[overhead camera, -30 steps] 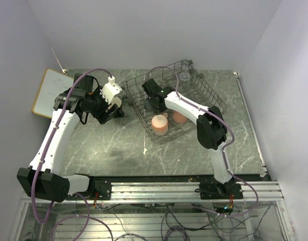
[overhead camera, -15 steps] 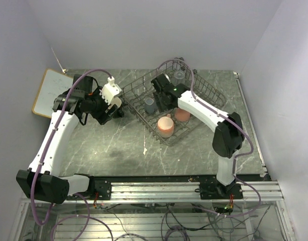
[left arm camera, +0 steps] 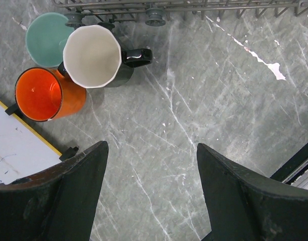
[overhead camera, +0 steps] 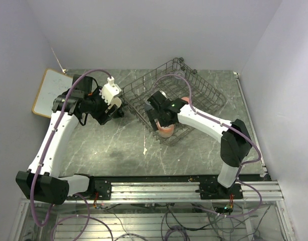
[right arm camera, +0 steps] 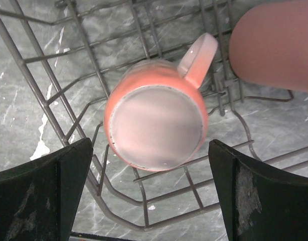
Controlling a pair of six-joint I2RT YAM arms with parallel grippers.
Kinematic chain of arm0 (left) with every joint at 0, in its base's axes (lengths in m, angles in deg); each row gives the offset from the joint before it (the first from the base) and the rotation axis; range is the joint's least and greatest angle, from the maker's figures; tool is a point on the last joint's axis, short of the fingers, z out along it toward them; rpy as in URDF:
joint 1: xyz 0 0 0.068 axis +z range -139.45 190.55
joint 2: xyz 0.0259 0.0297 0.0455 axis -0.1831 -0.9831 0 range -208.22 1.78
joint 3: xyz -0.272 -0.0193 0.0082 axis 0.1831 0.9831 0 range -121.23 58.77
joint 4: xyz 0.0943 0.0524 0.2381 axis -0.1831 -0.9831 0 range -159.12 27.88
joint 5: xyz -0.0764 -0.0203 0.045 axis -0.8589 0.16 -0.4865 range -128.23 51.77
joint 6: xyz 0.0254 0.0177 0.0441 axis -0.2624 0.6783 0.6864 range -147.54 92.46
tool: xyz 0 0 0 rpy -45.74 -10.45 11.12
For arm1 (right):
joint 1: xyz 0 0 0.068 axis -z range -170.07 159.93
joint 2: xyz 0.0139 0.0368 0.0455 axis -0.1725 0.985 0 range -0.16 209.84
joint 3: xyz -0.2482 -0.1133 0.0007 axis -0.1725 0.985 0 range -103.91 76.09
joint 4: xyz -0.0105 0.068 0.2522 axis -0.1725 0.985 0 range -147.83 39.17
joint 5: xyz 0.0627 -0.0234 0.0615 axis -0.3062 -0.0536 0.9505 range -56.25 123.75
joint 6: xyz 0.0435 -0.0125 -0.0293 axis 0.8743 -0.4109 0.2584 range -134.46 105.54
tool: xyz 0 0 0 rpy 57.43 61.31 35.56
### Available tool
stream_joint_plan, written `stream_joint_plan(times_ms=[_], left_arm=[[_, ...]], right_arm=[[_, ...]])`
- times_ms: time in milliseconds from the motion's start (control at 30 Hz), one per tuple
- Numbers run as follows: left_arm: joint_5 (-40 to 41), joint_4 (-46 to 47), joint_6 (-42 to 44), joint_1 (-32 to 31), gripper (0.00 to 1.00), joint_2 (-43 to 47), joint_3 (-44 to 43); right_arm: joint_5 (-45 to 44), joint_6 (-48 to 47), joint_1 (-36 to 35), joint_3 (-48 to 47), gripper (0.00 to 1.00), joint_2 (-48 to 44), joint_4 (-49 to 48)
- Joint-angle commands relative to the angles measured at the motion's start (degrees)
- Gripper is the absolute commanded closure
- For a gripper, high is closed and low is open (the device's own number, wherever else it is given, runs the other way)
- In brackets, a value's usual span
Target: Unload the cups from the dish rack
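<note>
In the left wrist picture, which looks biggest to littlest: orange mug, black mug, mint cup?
1. Black mug with white inside, largest.
2. Round orange mug, nearly alike.
3. Mint green cup, smallest-looking, but the black mug hides part of it.

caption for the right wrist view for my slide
Open right pincer poised over a pale pink mug in the wire dish rack, pink tumbler beside it.

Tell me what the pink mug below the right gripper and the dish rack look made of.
The pink mug: probably glazed ceramic, smooth with soft sheen, thick handle, paler base; blurred, so plastic is possible. The dish rack: thin grey metal wire, dull finish, perhaps coated.
</note>
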Motion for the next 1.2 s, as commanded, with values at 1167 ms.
stream_joint_plan(times_ms=[1167], left_arm=[[-2.1, -0.5, -0.1, -0.2, 0.18, -0.6, -1.3]], right_arm=[[-3.0, -5.8, 5.2, 13.1, 0.21, -8.1, -8.8]])
